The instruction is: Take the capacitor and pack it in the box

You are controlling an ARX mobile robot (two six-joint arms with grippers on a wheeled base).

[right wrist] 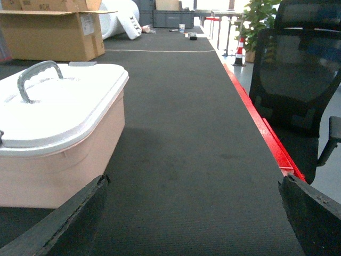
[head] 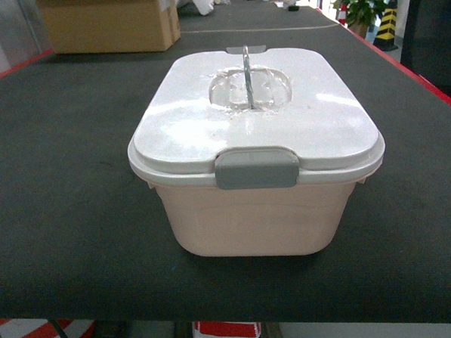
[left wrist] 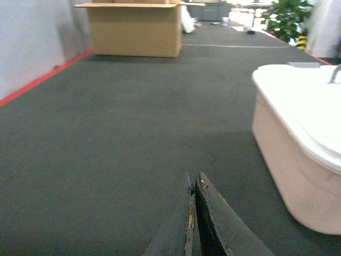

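Box (head: 258,213): pink tub, white lid latched, handle (head: 247,77) upright, mid-table (head: 61,208) | Left gripper (left wrist: 193,184): 2 fingers pressed together, holding nothing, left of box | Right gripper (right wrist: 194,184): fingers spread wide apart, right of box | Cardboard carton (head: 108,24): far left.

Lidded box (head: 255,148) mid-table (head: 54,223), carton (head: 108,22) behind-left, chair (head: 430,37) off the right edge.
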